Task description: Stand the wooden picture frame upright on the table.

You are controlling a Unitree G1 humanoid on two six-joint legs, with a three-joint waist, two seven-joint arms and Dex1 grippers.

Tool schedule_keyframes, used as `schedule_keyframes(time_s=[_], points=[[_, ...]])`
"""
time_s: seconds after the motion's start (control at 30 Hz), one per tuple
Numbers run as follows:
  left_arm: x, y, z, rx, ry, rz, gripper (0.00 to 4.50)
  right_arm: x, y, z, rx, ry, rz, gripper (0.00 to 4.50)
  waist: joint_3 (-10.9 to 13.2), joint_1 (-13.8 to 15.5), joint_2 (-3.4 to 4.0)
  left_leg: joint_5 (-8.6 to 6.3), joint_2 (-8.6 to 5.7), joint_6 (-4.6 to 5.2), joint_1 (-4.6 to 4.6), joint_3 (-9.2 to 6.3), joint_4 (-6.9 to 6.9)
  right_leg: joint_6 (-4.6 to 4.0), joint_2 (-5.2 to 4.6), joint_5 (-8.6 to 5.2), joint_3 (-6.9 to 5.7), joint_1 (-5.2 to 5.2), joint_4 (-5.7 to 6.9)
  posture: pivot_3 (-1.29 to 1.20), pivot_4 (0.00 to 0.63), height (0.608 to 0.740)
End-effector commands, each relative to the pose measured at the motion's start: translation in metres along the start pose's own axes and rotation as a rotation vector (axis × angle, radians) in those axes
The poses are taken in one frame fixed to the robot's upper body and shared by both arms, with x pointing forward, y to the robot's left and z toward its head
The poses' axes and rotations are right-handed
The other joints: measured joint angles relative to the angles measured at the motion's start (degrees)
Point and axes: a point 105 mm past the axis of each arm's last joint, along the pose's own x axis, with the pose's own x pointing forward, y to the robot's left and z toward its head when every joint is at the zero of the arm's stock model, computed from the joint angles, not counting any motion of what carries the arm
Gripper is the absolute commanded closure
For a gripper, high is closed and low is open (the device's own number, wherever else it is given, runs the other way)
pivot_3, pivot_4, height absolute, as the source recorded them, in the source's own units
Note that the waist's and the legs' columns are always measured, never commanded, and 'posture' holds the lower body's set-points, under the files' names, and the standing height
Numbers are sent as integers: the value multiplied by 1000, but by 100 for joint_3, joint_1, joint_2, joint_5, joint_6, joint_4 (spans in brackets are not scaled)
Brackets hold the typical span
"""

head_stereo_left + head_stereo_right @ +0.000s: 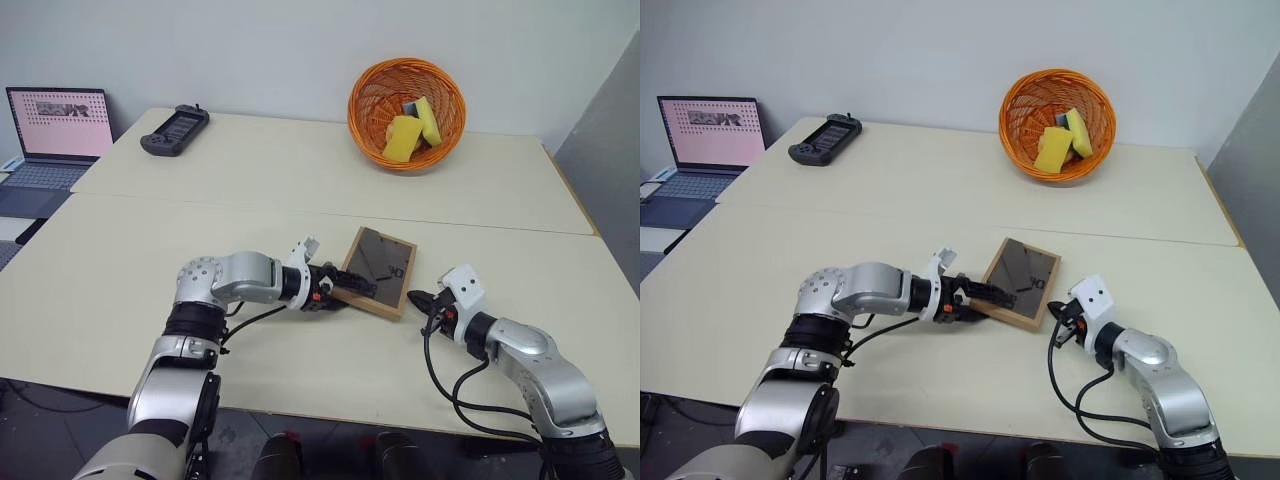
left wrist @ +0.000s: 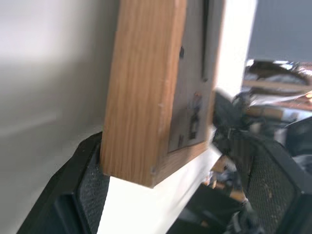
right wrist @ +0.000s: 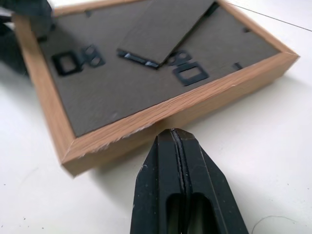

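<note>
One bench point(image 1: 180, 260), cream, two joined sections with a seam running across between them. Near section is mostly bare on the left and in front of the arms; far section is bare in its middle. Right edge of the bench runs close to a grey panel point(image 1: 605, 150).

One laptop point(image 1: 55, 135), lid up with a pink screen, on a separate surface past the bench's left edge. One orange basket point(image 1: 406, 112) at the far edge of the far section, tipped toward the camera; inside it two yellow sponges point(image 1: 403, 138), one leaning on the other. One black handheld controller point(image 1: 174, 130) at the far left corner, well apart from the basket.

One wooden picture frame point(image 1: 376, 271) on the near section just below the seam, between the two grippers. Dark backing faces up, easel stand folded against it; frame's left side looks lifted off the bench, right side low.

Two grippers. Left gripper point(image 1: 335, 290) reaches in from the left, fingers point(image 2: 87, 185) spread wide on either side of the frame's near-left corner, one pad against the wood edge. Right gripper point(image 3: 181, 141) sits just beside the frame's right edge, fingers clenched together, holding nothing, tip near the wood but whether it touches I cannot tell.
</note>
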Motion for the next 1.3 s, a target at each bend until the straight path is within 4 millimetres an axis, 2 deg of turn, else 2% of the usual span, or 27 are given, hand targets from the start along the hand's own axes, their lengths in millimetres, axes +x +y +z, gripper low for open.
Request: schedule_keyframes(time_s=[0.03,0.23,0.67,0.7,0.83,1.07,1.3], points=[[-4,0,5,-13,0,-33,610,-6,2,11,-25,-39,-1,4500,0,0,0,0,0,0,0,0,-2,0,0,0,-1,0,-2,0,150,740],[-2,8,1,4,31,-12,610,-6,2,11,-20,-41,-4,4500,0,-4,0,0,1,-1,0,0,-13,0,0,0,-3,0,-11,0,150,740],[-1,7,4,21,37,-20,610,-7,1,11,-8,-42,-9,4500,0,-5,0,0,1,-1,0,0,-17,2,0,-1,-3,0,-13,0,150,740],[-2,6,4,22,36,-25,972,-7,1,11,-7,-42,-9,4500,0,-6,0,0,1,-1,0,0,-17,2,0,-1,-3,0,-13,0,150,740],[-2,5,5,22,34,-35,1637,-7,2,10,-4,-42,-8,4500,0,-8,0,0,1,-1,0,0,-18,3,0,-2,-3,0,-14,0,150,740],[-2,4,4,20,37,-48,3156,-7,4,10,7,-44,-5,4500,0,-9,0,0,1,-1,0,-1,-25,2,-1,-1,-4,0,-19,0,150,740],[-2,5,4,20,42,-51,3182,-8,4,10,8,-42,-5,4500,0,-10,0,1,1,-1,0,-1,-28,3,-1,-1,-4,0,-21,0,150,740]])
